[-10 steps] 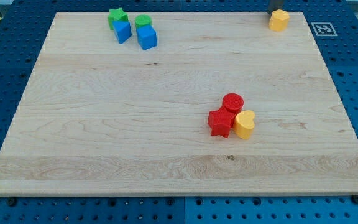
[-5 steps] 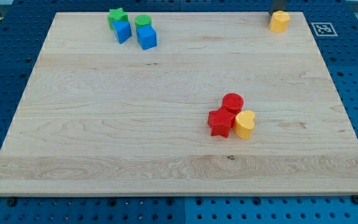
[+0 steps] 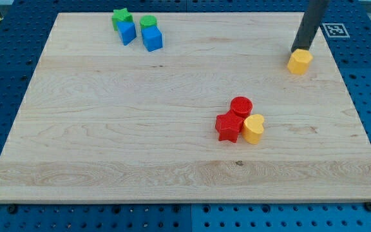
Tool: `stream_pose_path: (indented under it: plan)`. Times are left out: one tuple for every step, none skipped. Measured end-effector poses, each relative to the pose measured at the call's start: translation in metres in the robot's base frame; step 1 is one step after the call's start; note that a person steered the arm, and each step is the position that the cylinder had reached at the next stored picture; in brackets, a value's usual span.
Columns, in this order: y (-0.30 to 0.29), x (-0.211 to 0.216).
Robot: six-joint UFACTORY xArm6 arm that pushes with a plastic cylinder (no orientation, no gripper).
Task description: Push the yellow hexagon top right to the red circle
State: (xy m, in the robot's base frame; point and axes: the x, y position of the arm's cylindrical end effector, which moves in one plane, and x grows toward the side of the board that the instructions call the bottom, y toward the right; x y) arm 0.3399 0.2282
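The yellow hexagon (image 3: pixel 299 62) lies near the view's right edge of the wooden board (image 3: pixel 140 129), below the top right corner. My tip (image 3: pixel 299 50) touches its upper side, the dark rod rising toward the view's top. The red circle (image 3: pixel 241 106) sits right of the board's centre, well down and left of the hexagon. It touches a red star (image 3: pixel 228 127) at its lower left and a yellow heart (image 3: pixel 254 129) at its lower right.
At the view's top left stands a cluster: a green star (image 3: pixel 120 17), a blue block (image 3: pixel 127 32), a green cylinder (image 3: pixel 148 23) and a blue cube (image 3: pixel 152 39). A marker tag (image 3: pixel 335 29) lies off the board's top right corner.
The rod has come into the view from the top and pushed the yellow hexagon down and slightly right from the top right corner. The other blocks have not moved.
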Motion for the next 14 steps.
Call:
stream_pose_path:
  plan:
    - [0.002,0.032]
    - [0.005,0.065]
    - [0.005,0.099]
    - [0.005,0.125]
    - [0.007,0.115]
    - [0.009,0.1]
    - [0.001,0.097]
    - [-0.028,0.097]
    - [-0.067,0.097]
    - [-0.093,0.101]
    - [-0.113,0.111]
    - [-0.122,0.106]
    - [-0.1,0.069]
    - [-0.062,0.042]
